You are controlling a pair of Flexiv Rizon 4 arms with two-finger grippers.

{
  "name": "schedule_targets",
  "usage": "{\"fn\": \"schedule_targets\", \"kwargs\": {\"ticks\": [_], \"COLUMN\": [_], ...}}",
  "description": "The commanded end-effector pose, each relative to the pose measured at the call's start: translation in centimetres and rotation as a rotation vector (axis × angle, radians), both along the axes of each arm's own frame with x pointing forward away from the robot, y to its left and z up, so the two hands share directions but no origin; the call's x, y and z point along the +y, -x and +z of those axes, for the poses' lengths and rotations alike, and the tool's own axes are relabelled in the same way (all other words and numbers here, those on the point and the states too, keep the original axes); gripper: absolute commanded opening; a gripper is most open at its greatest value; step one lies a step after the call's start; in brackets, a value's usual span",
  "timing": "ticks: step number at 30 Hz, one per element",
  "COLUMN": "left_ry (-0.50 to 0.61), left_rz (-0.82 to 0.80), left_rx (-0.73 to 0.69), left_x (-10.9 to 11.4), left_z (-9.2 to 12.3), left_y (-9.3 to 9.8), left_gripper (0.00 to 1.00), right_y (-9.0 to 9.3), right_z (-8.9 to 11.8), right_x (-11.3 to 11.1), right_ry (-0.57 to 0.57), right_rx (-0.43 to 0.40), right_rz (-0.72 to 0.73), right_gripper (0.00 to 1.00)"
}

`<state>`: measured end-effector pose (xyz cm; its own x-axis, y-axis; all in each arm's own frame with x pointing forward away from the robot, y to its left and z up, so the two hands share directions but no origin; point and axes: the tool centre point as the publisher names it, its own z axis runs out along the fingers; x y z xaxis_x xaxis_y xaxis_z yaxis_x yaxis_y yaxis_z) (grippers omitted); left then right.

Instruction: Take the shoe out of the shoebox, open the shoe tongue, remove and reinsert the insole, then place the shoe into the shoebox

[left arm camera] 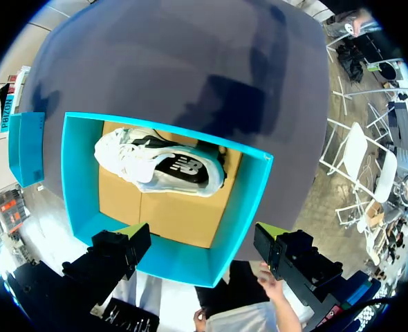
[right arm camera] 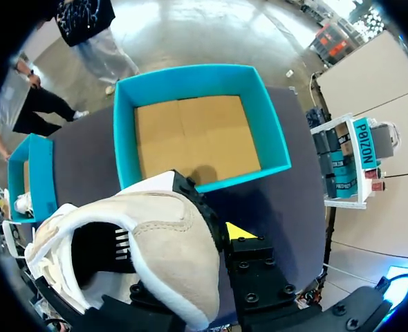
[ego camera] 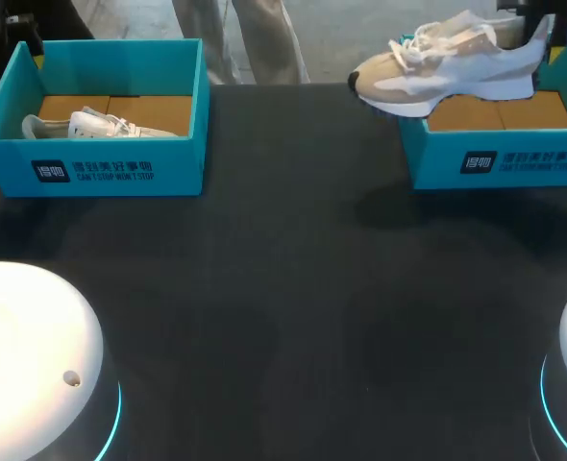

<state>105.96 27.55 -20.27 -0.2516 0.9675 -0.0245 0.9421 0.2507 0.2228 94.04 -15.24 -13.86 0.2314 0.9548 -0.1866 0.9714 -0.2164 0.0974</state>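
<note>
beige shoe (ego camera: 447, 67): held in the air over right shoebox (ego camera: 495, 163), at 1 o'clock, toe toward 9 o'clock.
right pincer (ego camera: 541, 36): clamped on the beige shoe's heel.
left pincer (left arm camera: 202, 238): fingers apart, above left shoebox (left arm camera: 72, 180) containing white shoe (left arm camera: 155, 162).

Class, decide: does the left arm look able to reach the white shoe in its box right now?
Probably yes: the left gripper hangs open over the lidless box, and nothing covers the white shoe inside.

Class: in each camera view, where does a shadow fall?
Head view: the lifted shoe casts a shadow on the table near the right shoebox. Left wrist view: shadows lie on the table beyond the left shoebox. Right wrist view: the lifted shoe shades the right shoebox's floor.
</note>
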Motion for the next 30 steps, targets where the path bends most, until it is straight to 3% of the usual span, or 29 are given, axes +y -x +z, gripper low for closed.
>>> {"fn": "schedule_targets", "kwargs": {"ticks": [1, 11, 30], "left_ry": [-0.002, -0.002, -0.002], "left_rz": [0.0, 0.0, 0.0], "left_rx": [0.0, 0.0, 0.0], "left_x": [0.0, 0.0, 0.0], "left_z": [0.1, 0.1, 0.1], "left_y": [0.0, 0.0, 0.0], "left_gripper": [1.0, 1.0, 1.0], "right_y": [0.5, 1.7, 4.4], "right_z": [-0.2, -0.4, -1.3], "right_x": [1.4, 3.5, 5.3], "right_ry": [0.01, 0.014, 0.014], "right_rx": [0.003, 0.021, 0.039], "right_rz": [0.01, 0.026, 0.01], "right_gripper": [0.0, 0.0, 0.0]}}
